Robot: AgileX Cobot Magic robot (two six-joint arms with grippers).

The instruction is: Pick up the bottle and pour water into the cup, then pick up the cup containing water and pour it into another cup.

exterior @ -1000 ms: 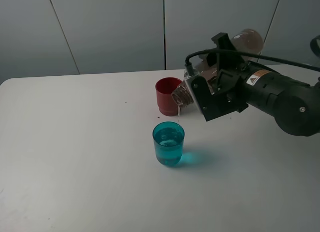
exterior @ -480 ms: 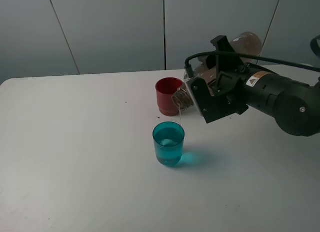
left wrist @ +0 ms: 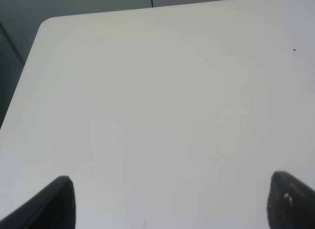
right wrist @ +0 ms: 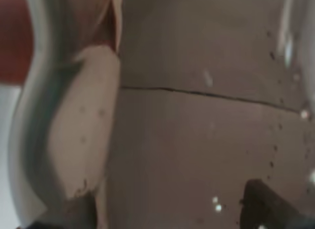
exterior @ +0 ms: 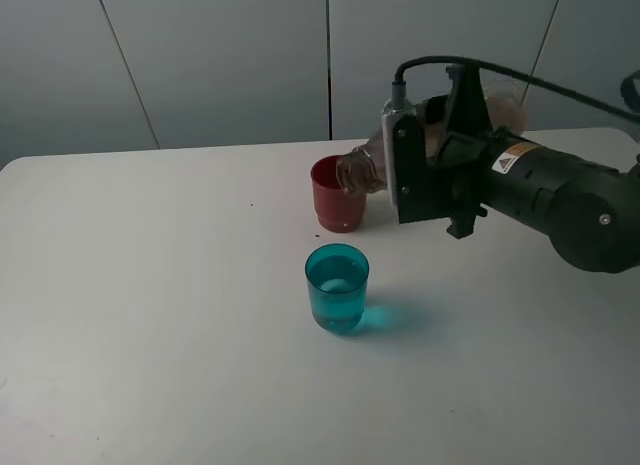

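Clamping its jaws tight on the bottle point(exterior: 358, 172), your right gripper point(exterior: 437, 150) holds it nearly level near the red cup point(exterior: 333, 200), evidently to stop pouring into the part-filled teal cup point(exterior: 337, 290) in front.

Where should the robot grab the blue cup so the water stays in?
Probably around the middle of the blue cup, from the side. It stands upright, open on top, with water inside, and its smooth walls stand clear all round.
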